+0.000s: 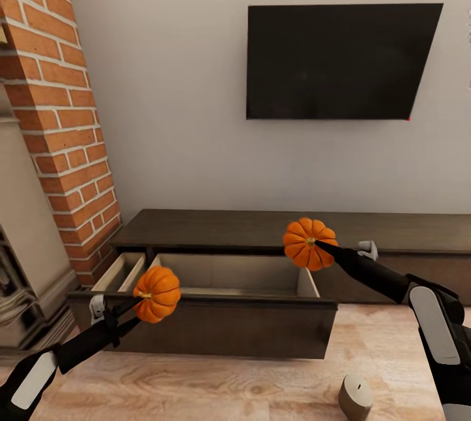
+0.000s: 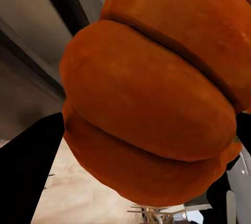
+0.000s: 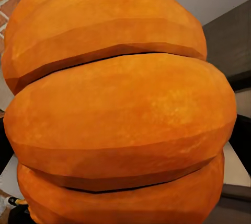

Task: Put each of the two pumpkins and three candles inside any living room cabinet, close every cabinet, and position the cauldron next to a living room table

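Candle [image 1: 355, 397] stands nearest, on the wooden floor [image 1: 216, 388] at the right, well apart from both arms. Farther in, the left gripper [image 1: 134, 306] clamps one pumpkin [image 1: 157, 294] just above the near front of the cabinet's [image 1: 261, 228] open drawer [image 1: 216, 316] — its pale inside showing. The right gripper [image 1: 320, 246] clamps the other pumpkin [image 1: 309, 243] higher, over the drawer's far right corner, below the wall-mounted dark screen [image 1: 337, 61].

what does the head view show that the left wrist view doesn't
Head view alone: the wall screen, brick column, a candle on the floor, and the right fingers shut on the second pumpkin. Left wrist view alone: close ribbed skin. Both: the left pumpkin held in the left fingers.
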